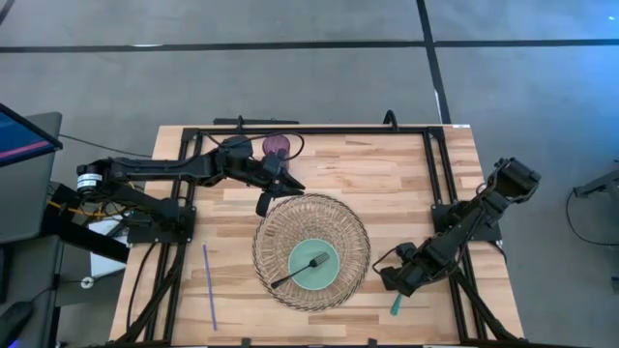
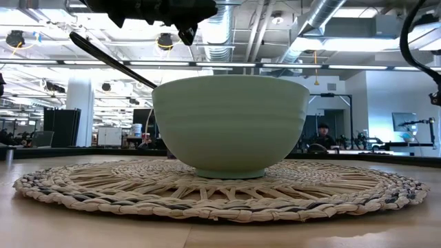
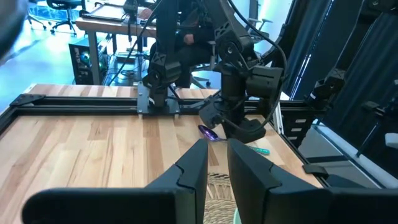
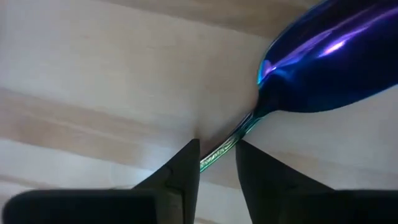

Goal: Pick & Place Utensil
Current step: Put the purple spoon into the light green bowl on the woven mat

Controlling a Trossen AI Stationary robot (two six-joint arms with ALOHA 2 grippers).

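Observation:
A spoon with an iridescent blue-purple bowl (image 4: 323, 62) and a teal handle end (image 1: 395, 307) is at the table's right near part, inside my right gripper (image 1: 395, 282), which is closing on it low over the wood. A black fork (image 1: 302, 271) leans in a pale green bowl (image 1: 295, 253), its handle (image 2: 110, 58) sticking out over the rim. The bowl stands on a round woven mat (image 1: 276, 232). My left gripper (image 1: 263, 203) hovers slightly open above the mat's far edge and touches nothing. My right gripper has the spoon's thin handle (image 4: 219, 151) between its two fingers, just behind the spoon bowl. The fingers come from above and lie across the handle. The spoon lies level, close over the wood; whether it rests on the table, I cannot tell.
A purple cup (image 1: 278, 145) stands at the far edge behind my left arm. A thin purple straw (image 1: 209, 285) lies on the table's left near part. A black frame (image 1: 435, 174) runs along the table's sides. Bare wood shows between the mat and my right gripper.

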